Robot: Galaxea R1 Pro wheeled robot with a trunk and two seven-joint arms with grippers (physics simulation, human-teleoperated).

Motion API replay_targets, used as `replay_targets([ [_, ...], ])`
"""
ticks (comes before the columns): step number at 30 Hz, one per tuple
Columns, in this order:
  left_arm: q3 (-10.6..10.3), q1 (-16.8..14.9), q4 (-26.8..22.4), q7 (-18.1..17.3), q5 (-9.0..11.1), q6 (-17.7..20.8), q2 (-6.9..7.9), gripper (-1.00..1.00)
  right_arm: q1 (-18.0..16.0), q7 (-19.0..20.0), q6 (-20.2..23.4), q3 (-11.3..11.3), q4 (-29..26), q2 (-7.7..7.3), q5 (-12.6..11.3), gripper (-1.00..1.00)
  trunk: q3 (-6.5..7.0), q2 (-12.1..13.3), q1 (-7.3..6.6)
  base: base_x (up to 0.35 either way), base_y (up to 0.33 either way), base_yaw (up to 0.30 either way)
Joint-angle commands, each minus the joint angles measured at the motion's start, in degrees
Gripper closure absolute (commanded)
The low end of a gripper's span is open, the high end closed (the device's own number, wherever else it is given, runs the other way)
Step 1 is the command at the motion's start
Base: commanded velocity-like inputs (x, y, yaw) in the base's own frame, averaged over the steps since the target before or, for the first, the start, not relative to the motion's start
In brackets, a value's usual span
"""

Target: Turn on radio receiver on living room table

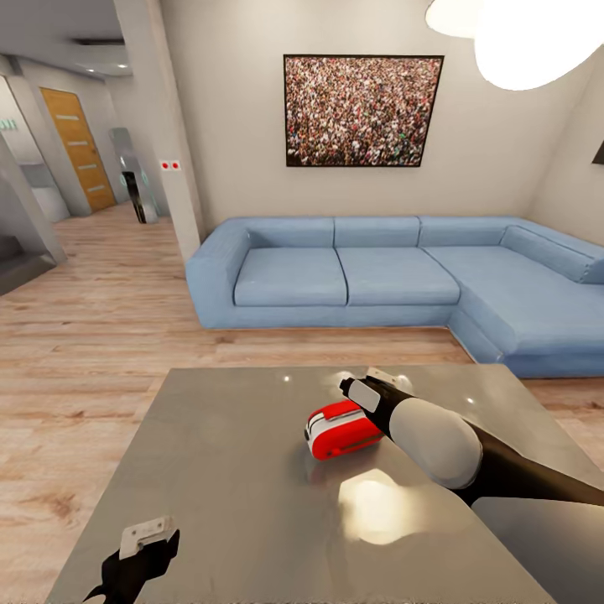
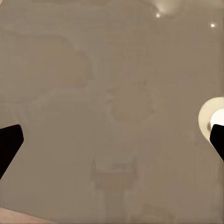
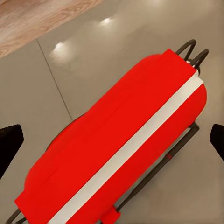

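Note:
The red radio receiver [image 1: 340,429] with white trim rests near the middle of the grey glossy table [image 1: 218,453]. My right gripper [image 1: 369,389] hovers just above and behind it, pointing down at it. In the right wrist view the radio receiver [image 3: 121,154] lies between and below my open right gripper [image 3: 112,144], whose black fingertips [image 3: 9,144] stand wide apart at the frame's edges. Dark thin loops show at both its ends; the dial is hidden. My left gripper [image 1: 143,545] hangs open over the table's near left part, above bare table top [image 2: 112,70].
A blue L-shaped sofa [image 1: 377,277] stands beyond the table, under a crowd photo picture [image 1: 362,111]. A pendant lamp [image 1: 528,38] hangs at the upper right. Light wood floor [image 1: 101,319] runs left past a wall corner [image 1: 159,126] towards a wooden door [image 1: 77,147].

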Motion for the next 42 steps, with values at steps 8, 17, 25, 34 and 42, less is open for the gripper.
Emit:
replay_targets([
  [8,0.00,-0.03,0.00,0.00,0.00,0.00,0.00,-1.00,0.00,0.21,0.07,0.01,-0.02,0.00,0.00,-1.00,-0.74,0.00,0.00,0.000,0.000,0.000],
  [17,0.00,-0.01,0.05,0.00,0.00,0.00,-0.01,-1.00,0.00,4.63,0.07,0.14,0.02,0.00,0.07,-1.00,-1.56,0.00,0.00,0.000,0.000,0.000],
  [25,0.00,-0.03,0.05,0.00,0.00,0.00,-0.01,-1.00,0.02,5.37,0.05,0.21,-0.05,0.00,0.16,-1.00,-2.12,0.00,0.00,0.000,0.000,0.000],
  [34,-0.05,-0.03,0.05,0.00,0.00,0.00,-0.01,-1.00,0.23,5.47,0.02,0.24,0.03,0.00,0.18,-1.00,-2.17,0.00,0.00,0.000,0.000,0.000],
  [42,-0.05,-0.01,0.05,0.00,0.00,0.00,-0.01,-1.00,0.43,5.57,-0.01,0.27,0.03,0.00,0.18,-1.00,-2.47,0.00,0.00,0.000,0.000,0.000],
])
